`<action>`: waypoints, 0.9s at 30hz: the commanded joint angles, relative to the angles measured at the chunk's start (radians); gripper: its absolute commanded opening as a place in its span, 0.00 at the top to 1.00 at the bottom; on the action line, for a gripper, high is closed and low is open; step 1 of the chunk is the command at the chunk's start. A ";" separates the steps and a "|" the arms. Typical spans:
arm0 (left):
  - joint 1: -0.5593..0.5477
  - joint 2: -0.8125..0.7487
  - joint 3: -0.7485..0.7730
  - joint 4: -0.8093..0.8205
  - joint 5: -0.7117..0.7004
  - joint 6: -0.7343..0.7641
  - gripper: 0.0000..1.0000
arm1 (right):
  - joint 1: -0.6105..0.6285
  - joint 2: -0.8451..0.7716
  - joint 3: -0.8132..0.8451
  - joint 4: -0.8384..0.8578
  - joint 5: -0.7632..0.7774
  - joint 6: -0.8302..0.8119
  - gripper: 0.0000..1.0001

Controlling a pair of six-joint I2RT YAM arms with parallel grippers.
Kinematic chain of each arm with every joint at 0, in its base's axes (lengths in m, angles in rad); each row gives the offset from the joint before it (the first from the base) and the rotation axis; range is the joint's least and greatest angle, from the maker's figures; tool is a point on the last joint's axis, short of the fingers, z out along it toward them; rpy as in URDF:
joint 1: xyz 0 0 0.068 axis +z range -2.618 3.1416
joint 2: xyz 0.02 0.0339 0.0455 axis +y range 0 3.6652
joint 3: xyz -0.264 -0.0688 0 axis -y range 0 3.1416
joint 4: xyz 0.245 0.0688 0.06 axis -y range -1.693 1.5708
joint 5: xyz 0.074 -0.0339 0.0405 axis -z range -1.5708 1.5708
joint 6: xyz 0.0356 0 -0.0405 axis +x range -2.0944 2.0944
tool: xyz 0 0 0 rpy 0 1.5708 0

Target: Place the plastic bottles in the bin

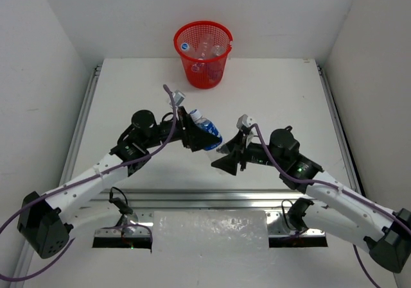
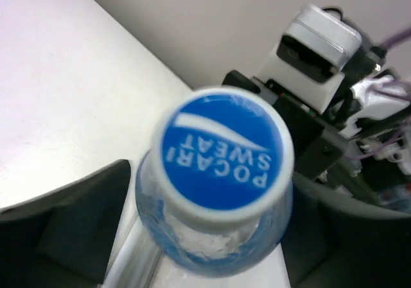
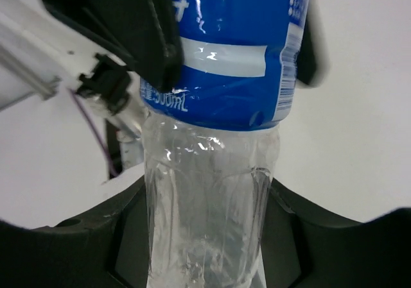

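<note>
Well on the near side of the bin, the two arms meet over the middle of the table. Between them is one bottle, tilted and, as it seems, held off the table, with its cap pointing toward the bin.

The right gripper has the end farther from the bin, and its fingers pinch the clear lower body. The left gripper is at the end nearer to the bin, with one finger on each side of the blue label. Whether these fingers press the bottle or only stand beside it, I cannot tell.

I judge the bottle to be light. Its clear wall looks thin and creased, so it will dent under a hard squeeze, and the smooth plastic may slip. The label band and the shoulder under the cap should be stiffer, so they are the better places to hold.

The left wrist view shows mostly the cap from above, blue with white letters, and hides the body. The right wrist view shows the creased wall and the label, but not the cap. Only the top view shows the bin, at the far edge of the table, with other bottles inside it. Their number is not clear.
</note>
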 commanded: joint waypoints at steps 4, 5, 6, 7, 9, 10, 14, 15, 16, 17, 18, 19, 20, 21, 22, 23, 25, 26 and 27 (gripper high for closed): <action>-0.006 0.033 0.095 0.033 0.016 0.044 1.00 | -0.003 -0.084 0.056 -0.138 0.189 -0.144 0.62; -0.005 0.034 0.108 0.013 -0.009 0.052 1.00 | -0.001 -0.099 0.053 -0.167 0.266 -0.141 0.02; -0.005 0.042 0.156 -0.012 -0.044 0.076 1.00 | -0.003 -0.117 0.050 -0.182 0.357 -0.132 0.01; -0.003 0.051 0.191 -0.094 -0.155 0.097 1.00 | -0.003 -0.133 0.042 -0.219 0.565 -0.103 0.01; -0.005 0.114 0.359 -0.205 -0.319 0.176 1.00 | -0.003 -0.182 0.036 -0.344 0.784 -0.035 0.01; -0.003 0.148 0.418 -0.283 -0.500 0.202 1.00 | -0.003 -0.196 0.033 -0.401 0.879 0.056 0.01; 0.064 0.396 0.829 -0.406 -0.767 0.315 1.00 | -0.001 -0.318 -0.022 -0.575 0.998 0.132 0.01; 0.090 0.522 0.907 -0.415 -0.771 0.319 1.00 | -0.003 -0.340 -0.037 -0.576 0.977 0.134 0.01; 0.118 0.594 0.985 -0.434 -0.767 0.320 1.00 | -0.003 -0.364 -0.065 -0.576 0.961 0.138 0.01; 0.167 0.664 1.165 -0.448 -0.768 0.322 1.00 | -0.003 -0.384 -0.077 -0.576 0.926 0.141 0.01; 0.185 0.817 1.269 -0.460 -0.771 0.331 1.00 | -0.003 -0.413 -0.085 -0.578 0.905 0.140 0.01; 0.204 0.906 1.374 -0.493 -0.782 0.341 1.00 | -0.003 -0.421 -0.097 -0.584 0.886 0.143 0.01; 0.231 0.988 1.594 -0.506 -0.790 0.372 1.00 | -0.003 -0.426 -0.099 -0.599 0.869 0.140 0.01; 0.239 1.140 1.694 -0.479 -0.790 0.397 1.00 | -0.003 -0.433 -0.100 -0.610 0.845 0.137 0.01; 0.247 1.206 1.761 -0.436 -0.796 0.424 0.99 | -0.004 -0.435 -0.105 -0.630 0.837 0.146 0.01; 0.256 1.270 1.786 -0.372 -0.807 0.482 0.94 | -0.003 -0.440 -0.113 -0.632 0.826 0.152 0.01; 0.265 1.283 1.707 -0.090 -0.811 0.529 0.84 | -0.001 -0.460 -0.140 -0.625 0.771 0.158 0.01; 0.277 1.303 1.645 -0.022 -0.825 0.545 0.82 | -0.001 -0.469 -0.149 -0.622 0.760 0.163 0.01; 0.287 1.330 1.662 0.041 -0.808 0.552 0.79 | 0.000 -0.476 -0.157 -0.619 0.745 0.169 0.01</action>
